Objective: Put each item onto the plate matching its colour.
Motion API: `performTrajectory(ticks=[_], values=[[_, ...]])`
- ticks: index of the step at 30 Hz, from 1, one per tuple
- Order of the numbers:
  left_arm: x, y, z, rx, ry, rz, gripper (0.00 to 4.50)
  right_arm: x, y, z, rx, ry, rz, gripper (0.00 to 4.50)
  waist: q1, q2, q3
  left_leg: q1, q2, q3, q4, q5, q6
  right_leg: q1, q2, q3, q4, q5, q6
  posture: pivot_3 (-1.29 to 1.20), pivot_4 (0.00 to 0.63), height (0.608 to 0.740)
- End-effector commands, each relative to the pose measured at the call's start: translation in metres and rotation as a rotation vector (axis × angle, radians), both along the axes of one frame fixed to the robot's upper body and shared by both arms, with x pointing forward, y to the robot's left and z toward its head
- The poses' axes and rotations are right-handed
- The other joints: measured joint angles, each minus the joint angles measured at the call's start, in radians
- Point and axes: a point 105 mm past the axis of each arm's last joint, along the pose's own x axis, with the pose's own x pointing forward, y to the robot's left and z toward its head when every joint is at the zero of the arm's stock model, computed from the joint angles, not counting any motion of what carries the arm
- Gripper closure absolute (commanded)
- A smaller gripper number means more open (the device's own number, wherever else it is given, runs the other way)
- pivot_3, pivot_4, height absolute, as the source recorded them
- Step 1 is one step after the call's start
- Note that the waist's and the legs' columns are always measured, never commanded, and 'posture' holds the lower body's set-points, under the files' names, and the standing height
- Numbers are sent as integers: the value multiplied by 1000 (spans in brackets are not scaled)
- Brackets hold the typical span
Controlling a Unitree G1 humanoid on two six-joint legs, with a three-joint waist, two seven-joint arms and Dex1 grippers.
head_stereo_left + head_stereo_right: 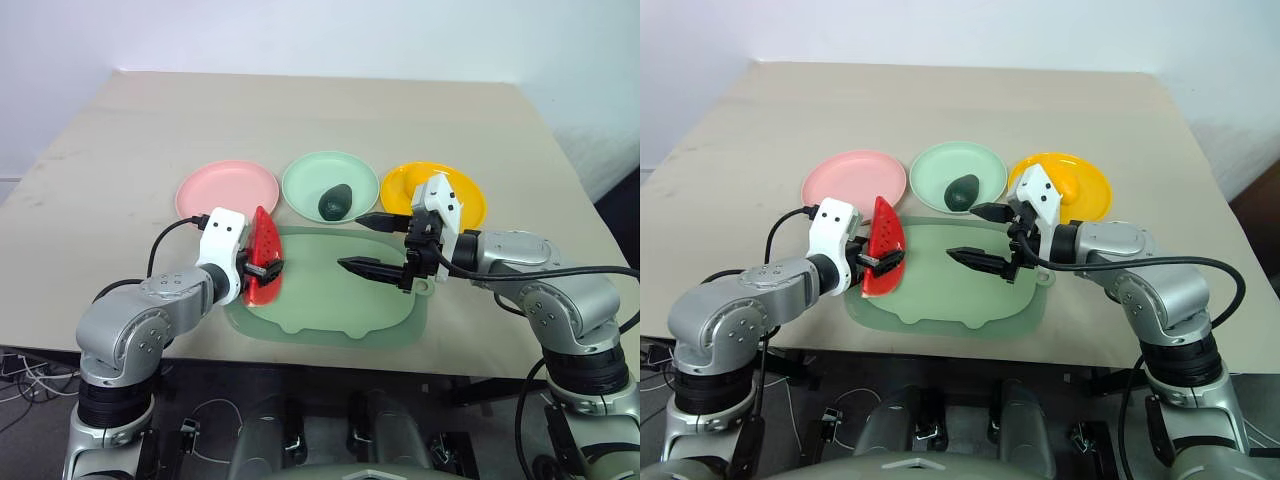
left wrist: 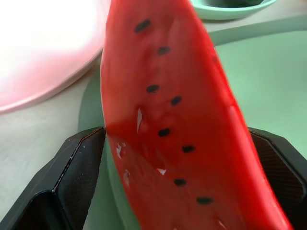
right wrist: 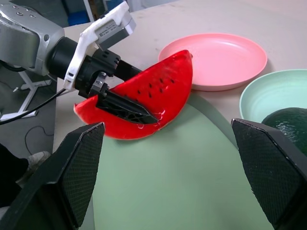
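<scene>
My left gripper (image 1: pixel 268 268) is shut on the red watermelon wedge (image 1: pixel 265 250), which stands on edge over the left rim of the large pale green mat (image 1: pixel 330 305). Just behind it lies the pink plate (image 1: pixel 228 190), bare. The dark green avocado (image 1: pixel 335 202) sits on the mint green plate (image 1: pixel 305 178). My right gripper (image 1: pixel 350 242) hangs open above the mat's right half, in front of the yellow plate (image 1: pixel 472 202), and its white body hides part of that plate. The right wrist view shows the wedge (image 3: pixel 148 91) clamped between the left gripper's black fingers (image 3: pixel 127 108).
All three plates stand in a row across the middle of a beige table (image 1: pixel 320 110), with the mat in front of them near the table's front edge. A white wall rises behind the table.
</scene>
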Motion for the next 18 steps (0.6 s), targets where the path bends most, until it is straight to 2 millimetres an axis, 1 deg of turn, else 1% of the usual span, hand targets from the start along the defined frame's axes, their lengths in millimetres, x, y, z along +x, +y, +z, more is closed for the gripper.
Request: performTrajectory(ticks=[1, 4, 8, 12, 14, 16, 18], values=[[4, 7, 1, 2, -1, 30, 184, -1, -3, 11, 10, -63, -11, 2, 0, 0, 0, 0, 0, 0, 0, 0, 0, 0, 0, 0, 0, 0, 0, 0, 150, 696], [7, 8, 1, 1, -1, 36, 759, -1, -4, 10, 9, -65, -19, 0, 0, 0, 0, 0, 0, 0, 0, 0, 0, 0, 0, 0, 0, 0, 0, 0, 150, 696], [7, 9, -1, 1, 7, 44, 791, 0, -6, 10, 12, -68, -27, 0, 0, 0, 0, 0, 0, 0, 0, 0, 0, 0, 0, 0, 0, 0, 0, 0, 150, 696], [9, 10, 6, -1, -23, 56, 791, 2, -8, 11, 8, -72, -39, 0, 0, 0, 0, 0, 0, 0, 0, 0, 0, 0, 0, 0, 0, 0, 0, 0, 150, 696], [13, 12, 15, -7, -55, 71, 791, 2, -9, 11, 4, -73, -44, 0, 0, 0, 0, 0, 0, 0, 0, 0, 0, 0, 0, 0, 0, 0, 0, 0, 150, 696], [25, 22, 42, -50, -147, 129, 791, 1, -8, 14, 12, -76, -40, 0, 1, 0, 0, 0, 0, 0, 0, 0, 0, 0, 0, 0, 0, 0, 0, 0, 150, 696], [35, 32, 64, -75, -203, 164, 791, 0, -7, 16, 24, -78, -33, 0, 3, -1, 1, -1, 0, -1, 0, 0, 0, -1, 0, -1, 0, 0, -1, 0, 150, 696]])
